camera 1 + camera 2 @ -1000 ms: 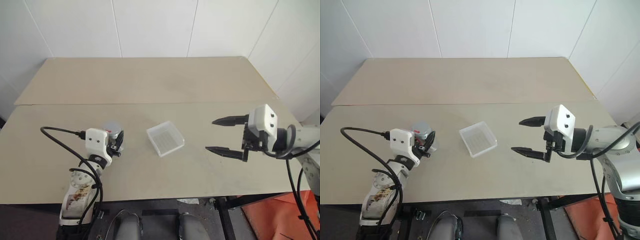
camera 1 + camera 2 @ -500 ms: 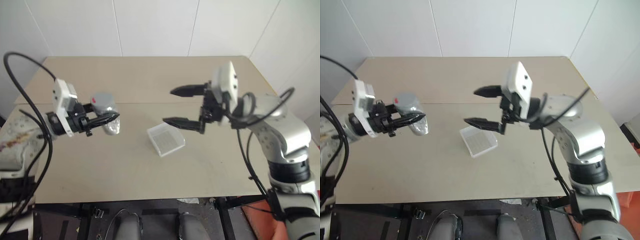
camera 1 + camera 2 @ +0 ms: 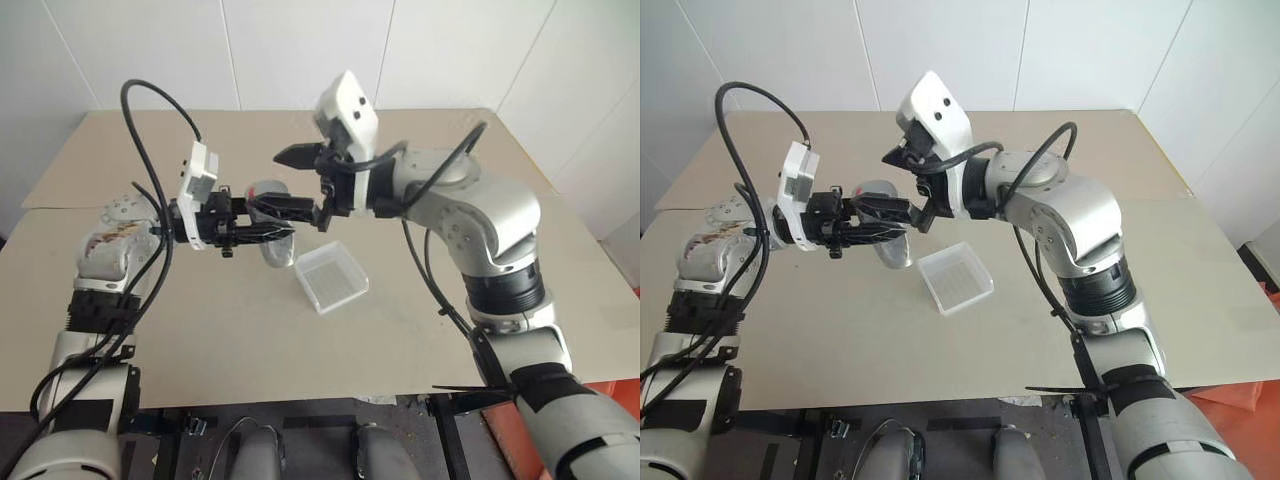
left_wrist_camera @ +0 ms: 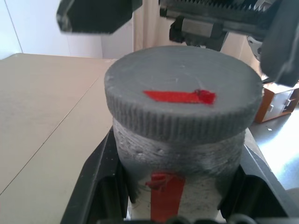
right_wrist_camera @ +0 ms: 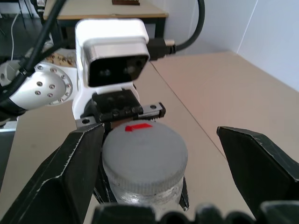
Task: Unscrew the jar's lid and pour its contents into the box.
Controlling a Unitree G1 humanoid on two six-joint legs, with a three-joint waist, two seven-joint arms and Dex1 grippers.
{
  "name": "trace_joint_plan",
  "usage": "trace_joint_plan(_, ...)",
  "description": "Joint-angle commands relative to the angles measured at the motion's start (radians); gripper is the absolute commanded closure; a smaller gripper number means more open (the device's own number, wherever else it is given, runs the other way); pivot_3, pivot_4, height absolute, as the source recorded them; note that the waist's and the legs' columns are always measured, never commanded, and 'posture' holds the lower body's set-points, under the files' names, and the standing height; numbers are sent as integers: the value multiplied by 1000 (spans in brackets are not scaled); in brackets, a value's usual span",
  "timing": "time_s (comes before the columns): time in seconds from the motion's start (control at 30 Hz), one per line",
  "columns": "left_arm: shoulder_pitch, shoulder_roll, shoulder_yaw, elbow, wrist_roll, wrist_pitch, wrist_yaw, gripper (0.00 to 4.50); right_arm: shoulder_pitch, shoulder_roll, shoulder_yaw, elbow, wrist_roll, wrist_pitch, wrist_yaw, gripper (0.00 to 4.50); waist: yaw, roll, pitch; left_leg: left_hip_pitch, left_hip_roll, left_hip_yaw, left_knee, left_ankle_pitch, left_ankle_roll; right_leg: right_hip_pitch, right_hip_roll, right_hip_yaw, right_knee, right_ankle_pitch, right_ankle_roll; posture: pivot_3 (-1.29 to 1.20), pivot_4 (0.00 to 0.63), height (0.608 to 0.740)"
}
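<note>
The jar [image 3: 268,222] hangs in the air just left of the box [image 3: 331,277] and a little above it, held roughly upright, somewhat tilted, with its capped end up. The left gripper [image 3: 268,218] is clamped around the jar's body, one black finger on each side, as the left wrist view shows. The lid [image 4: 183,98] is on the jar, a red mark across its top. The right gripper [image 3: 298,181] stands spread wide, one finger on either side of the lid; from the head views they seem not to touch it yet, though the overlap makes that hard to judge. The step in hand is seizing the lid. To do it well, centre the spread fingers on the ribbed rim, close squarely, then twist about the jar's axis while the left grip holds firm.
</note>
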Motion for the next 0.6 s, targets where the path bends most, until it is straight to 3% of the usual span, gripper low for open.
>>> trace_joint_plan(0.03, -31, 0, 9, 0, 7, -33, -21, 2518, -37, 8, 1, 8, -18, -9, 8, 0, 0, 0, 0, 0, 0, 0, 0, 0, 0, 0, 0, 0, 0, 0, 0, 0, 150, 740)
trace_joint_plan(0.17, -29, 3, 16, -4, 13, -36, -30, 2518, -39, 18, 1, 26, -27, -19, 24, 170, 1, 0, 0, 0, 0, 0, 0, 0, 0, 0, 0, 0, 0, 0, 0, 0, 150, 740)
trace_joint_plan(0.37, -28, 9, 23, -8, 19, -44, -37, 2518, -52, 39, -18, 65, -15, -22, 68, 1720, 0, 0, 0, 0, 0, 0, 0, 0, 0, 0, 0, 0, 0, 0, 0, 0, 150, 740)
trace_joint_plan(0.53, -41, 10, 20, 9, 25, -80, -69, 2518, -64, 62, -36, 121, 5, -34, 105, 1720, 0, 0, 0, 0, 0, 0, 0, 0, 0, 0, 0, 0, 0, 0, 0, 0, 150, 740)
trace_joint_plan(0.6, -57, 4, 20, 24, 15, -101, -113, 2518, -60, 63, -51, 161, 37, -85, 203, 1720, 0, 0, 0, 0, 0, 0, 0, 0, 0, 0, 0, 0, 0, 0, 0, 0, 150, 740)
